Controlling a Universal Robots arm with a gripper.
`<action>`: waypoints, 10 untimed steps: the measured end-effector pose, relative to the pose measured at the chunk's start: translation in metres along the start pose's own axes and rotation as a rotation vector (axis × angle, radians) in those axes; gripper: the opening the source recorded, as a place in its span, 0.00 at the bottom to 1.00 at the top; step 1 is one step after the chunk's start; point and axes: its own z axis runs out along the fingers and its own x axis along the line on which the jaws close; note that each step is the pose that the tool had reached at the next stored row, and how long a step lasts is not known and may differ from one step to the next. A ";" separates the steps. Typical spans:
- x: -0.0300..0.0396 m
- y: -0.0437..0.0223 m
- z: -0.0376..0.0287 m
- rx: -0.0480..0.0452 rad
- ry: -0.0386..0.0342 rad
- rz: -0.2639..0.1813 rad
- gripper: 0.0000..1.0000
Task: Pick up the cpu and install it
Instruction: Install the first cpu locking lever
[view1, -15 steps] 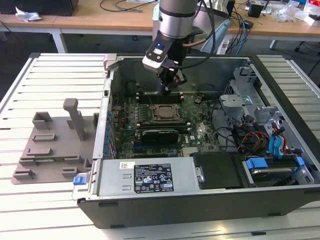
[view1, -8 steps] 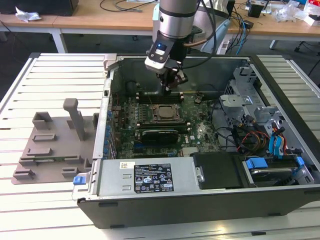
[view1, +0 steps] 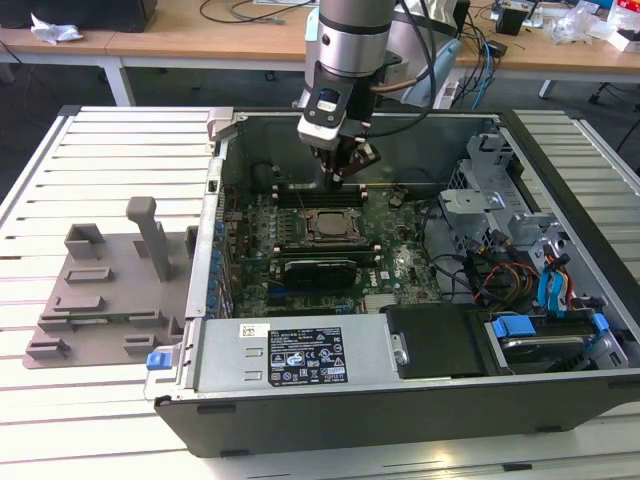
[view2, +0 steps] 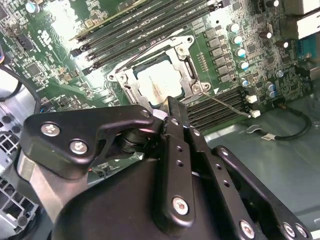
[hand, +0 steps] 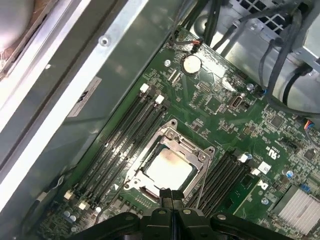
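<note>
The cpu (hand: 167, 167), a flat square chip with a pale silver top, lies inside the metal socket frame (hand: 172, 134) on the green motherboard (view1: 390, 265). It also shows in the second wrist view, cpu (view2: 160, 82), ringed by the frame (view2: 186, 44). In the exterior view the socket (view1: 328, 226) sits mid-board inside the open computer case (view1: 300, 390). My gripper (view1: 346, 172) hangs above and just behind the socket, apart from the chip. Its black fingers (hand: 170, 196) are pressed together with nothing between them, and the same fingertips (view2: 173, 106) hover near the socket's edge.
A grey plastic tray (view1: 100, 290) lies on the slatted table at the exterior view's left. Memory slots (hand: 127, 131) flank the socket. A drive cage with blue and orange cables (view1: 530, 270) fills the case's right side, with a black box (view1: 435, 340) in front.
</note>
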 end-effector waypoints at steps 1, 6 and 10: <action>0.0000 0.0000 0.0000 -0.0003 -0.0007 -0.014 0.11; 0.0000 0.0000 0.0000 -0.0013 -0.0037 -0.075 0.11; 0.0000 0.0000 0.0000 -0.0020 -0.0056 -0.114 0.11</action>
